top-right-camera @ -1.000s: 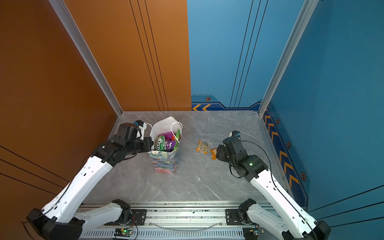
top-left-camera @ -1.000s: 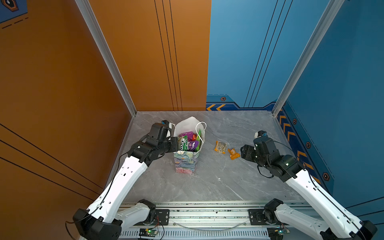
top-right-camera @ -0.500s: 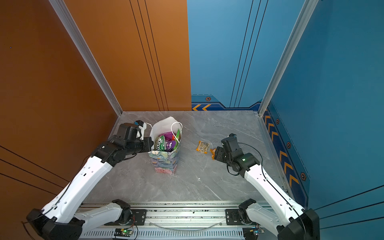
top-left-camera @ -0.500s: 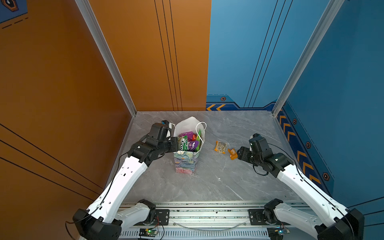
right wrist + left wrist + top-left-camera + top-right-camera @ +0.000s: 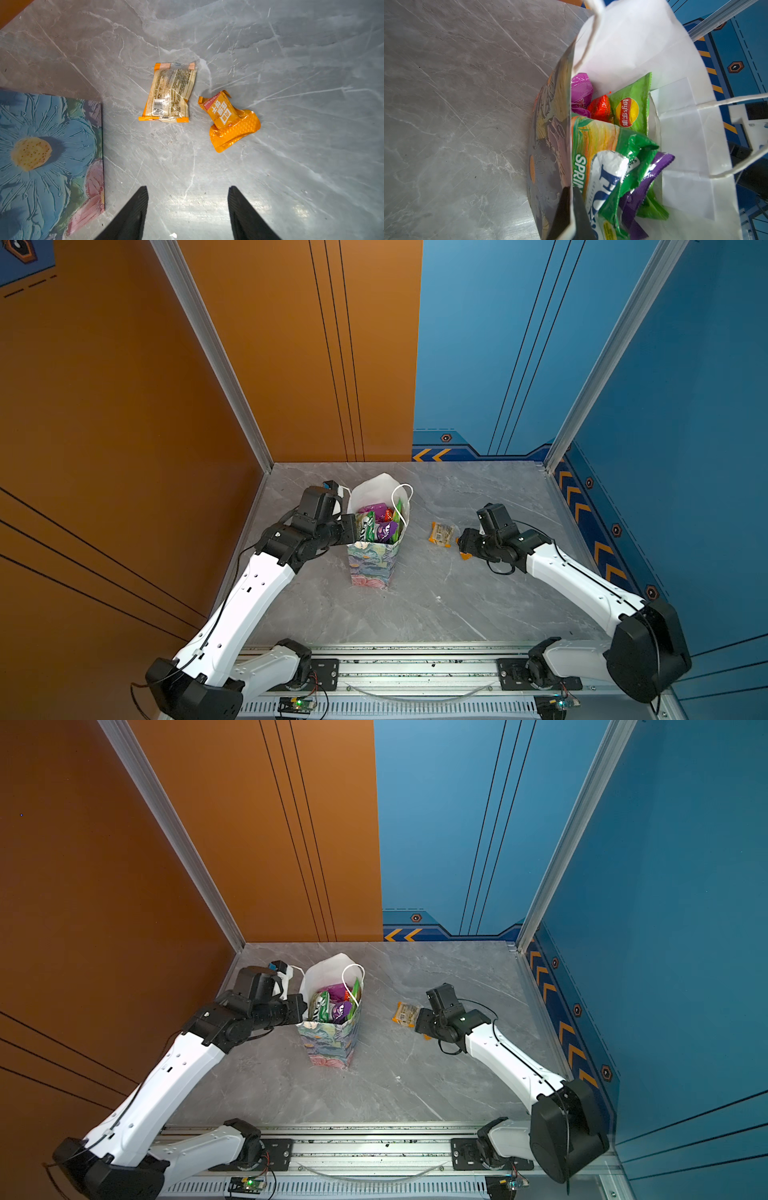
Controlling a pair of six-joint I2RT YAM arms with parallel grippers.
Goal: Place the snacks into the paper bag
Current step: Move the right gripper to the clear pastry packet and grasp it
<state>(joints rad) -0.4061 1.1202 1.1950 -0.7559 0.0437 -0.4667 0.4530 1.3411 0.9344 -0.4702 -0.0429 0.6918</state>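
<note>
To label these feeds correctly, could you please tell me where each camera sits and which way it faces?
Top views: high above the front rail, looking down and back over the table; both arms show.
Left wrist: on the left arm, looking into the bag at the snacks; the left hand, shut on the bag's wall, shows.
Right wrist: on the right arm, looking down at the beige packet and orange packet; the open right hand shows.
Shared: every view shows the bag.
</note>
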